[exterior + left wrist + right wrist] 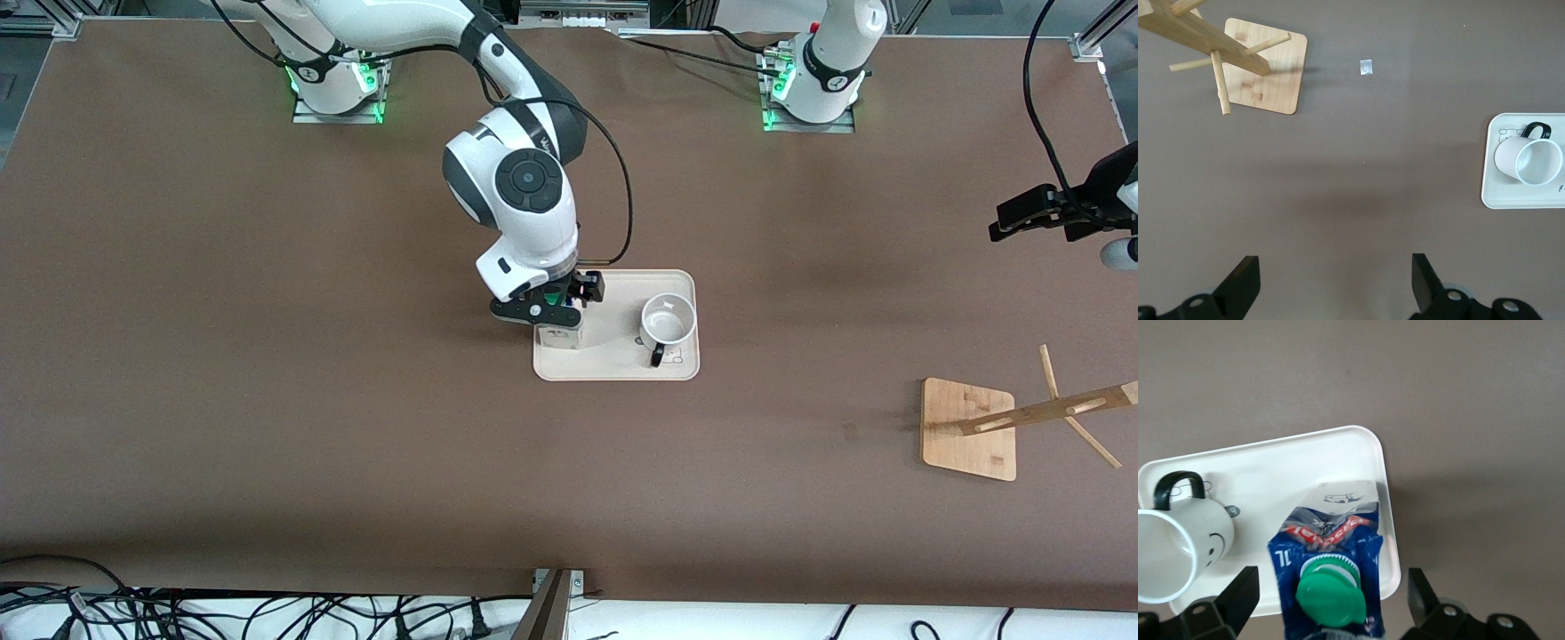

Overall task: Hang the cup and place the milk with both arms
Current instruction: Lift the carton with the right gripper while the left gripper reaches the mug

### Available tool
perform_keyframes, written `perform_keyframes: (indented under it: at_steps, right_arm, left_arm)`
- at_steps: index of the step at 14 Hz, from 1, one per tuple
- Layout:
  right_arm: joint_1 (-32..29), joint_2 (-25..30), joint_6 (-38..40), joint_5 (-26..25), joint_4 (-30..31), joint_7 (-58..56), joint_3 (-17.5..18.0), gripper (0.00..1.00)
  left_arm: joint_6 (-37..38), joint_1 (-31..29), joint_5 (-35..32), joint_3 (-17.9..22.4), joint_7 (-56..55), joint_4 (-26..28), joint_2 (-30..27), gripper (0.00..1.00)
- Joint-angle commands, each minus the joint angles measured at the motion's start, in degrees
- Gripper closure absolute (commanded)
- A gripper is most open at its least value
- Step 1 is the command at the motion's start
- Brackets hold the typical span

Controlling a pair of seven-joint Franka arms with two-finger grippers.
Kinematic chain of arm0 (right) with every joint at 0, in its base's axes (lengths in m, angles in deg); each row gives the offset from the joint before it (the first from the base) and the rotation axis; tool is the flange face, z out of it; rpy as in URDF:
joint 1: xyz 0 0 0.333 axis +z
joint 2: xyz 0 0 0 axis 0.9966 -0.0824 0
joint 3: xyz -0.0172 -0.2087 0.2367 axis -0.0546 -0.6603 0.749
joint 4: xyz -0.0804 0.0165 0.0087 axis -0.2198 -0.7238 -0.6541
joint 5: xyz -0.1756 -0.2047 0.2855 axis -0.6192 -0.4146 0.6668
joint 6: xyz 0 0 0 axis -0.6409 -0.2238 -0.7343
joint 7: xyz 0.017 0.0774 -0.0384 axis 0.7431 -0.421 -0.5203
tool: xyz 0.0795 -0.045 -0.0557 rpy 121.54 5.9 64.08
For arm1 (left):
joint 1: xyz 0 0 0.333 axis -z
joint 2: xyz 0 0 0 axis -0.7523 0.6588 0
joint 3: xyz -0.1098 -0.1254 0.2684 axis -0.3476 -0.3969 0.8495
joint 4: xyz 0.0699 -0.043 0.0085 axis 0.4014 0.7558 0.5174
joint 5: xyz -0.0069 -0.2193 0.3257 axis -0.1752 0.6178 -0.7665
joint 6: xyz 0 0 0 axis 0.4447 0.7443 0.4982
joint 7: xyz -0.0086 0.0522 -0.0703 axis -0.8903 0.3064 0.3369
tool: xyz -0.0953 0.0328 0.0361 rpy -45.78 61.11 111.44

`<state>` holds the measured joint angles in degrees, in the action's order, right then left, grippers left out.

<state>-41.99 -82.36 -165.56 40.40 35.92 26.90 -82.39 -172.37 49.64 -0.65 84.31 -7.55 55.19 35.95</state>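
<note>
**Two arms, one over the tray**

Both grippers are spread. I have the right gripper (558,307) low over the tray (613,364), its fingers (1238,597) released and standing apart on either side of the milk (1331,580). From the right wrist view the carton's green cap sits between the fingers, with a clear gap to each, so nothing is grasped. The milk (558,336) stands upright on the tray's end toward the right arm.

The cup (667,324) stands upright on the same tray, at the end toward the left arm, apart from the milk and outside the right fingers. Its black handle points toward the front camera.

My left gripper (1335,287) waits in the air over bare counter (267,400) at the left arm's end, fingers (1241,283) wide apart and holding nothing. The wooden rack (969,428) stands on the counter near that end, well apart from the tray and from both sets of fingers.
</note>
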Motion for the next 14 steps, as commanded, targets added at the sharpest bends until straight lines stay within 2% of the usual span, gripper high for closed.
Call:
perform_keyframes:
  at_steps: [1, 2, 3, 4, 7, 9, 12, 14]
  right_arm:
    - [0.6, 0.3, -1.7, -1.2, 2.0, 0.6, -0.9, 0.27]
    - [0.1, 0.3, -1.7, -1.2, 1.9, 0.4, -0.9, 0.49]
    - [0.0, 0.3, -1.7, -1.2, 1.7, 0.1, -0.9, 0.61]
    - [0.0, 0.4, -1.6, -1.1, 1.5, 0.0, -0.9, 0.69]
    - [-1.3, 2.4, -0.2, -0.5, 1.2, -0.6, -1.2, 0.72]
    - [-4.7, 5.4, 5.3, -0.3, 0.5, -4.4, -0.5, 0.71]
    - [-10.4, 10.1, 14.3, 0.9, 0.1, -17.2, -0.9, 0.71]
    - [-14.4, 12.6, 19.0, 2.2, 2.2, -27.9, -2.4, 0.71]
  left_arm:
    - [0.9, -0.7, -0.5, -0.3, -0.1, -1.0, 0.4, 0.00]
    - [0.9, -0.7, -0.4, -0.3, -0.1, -1.0, 0.6, 0.00]
    - [1.0, -0.7, -0.4, -0.3, -0.1, -1.0, 0.6, 0.00]
    - [1.0, -0.7, -0.3, -0.3, 0.0, -1.0, 0.6, 0.00]
    - [2.3, -0.4, 0.0, -0.6, 0.1, -1.1, 1.4, 0.00]
    - [3.3, 0.1, 0.0, -0.8, 0.0, -1.2, 1.8, 0.00]
    - [3.5, 0.5, 0.0, -0.8, 0.3, -1.3, 4.5, 0.00]
    - [5.1, 0.6, 0.1, -1.0, 0.2, -1.4, 4.7, 0.00]
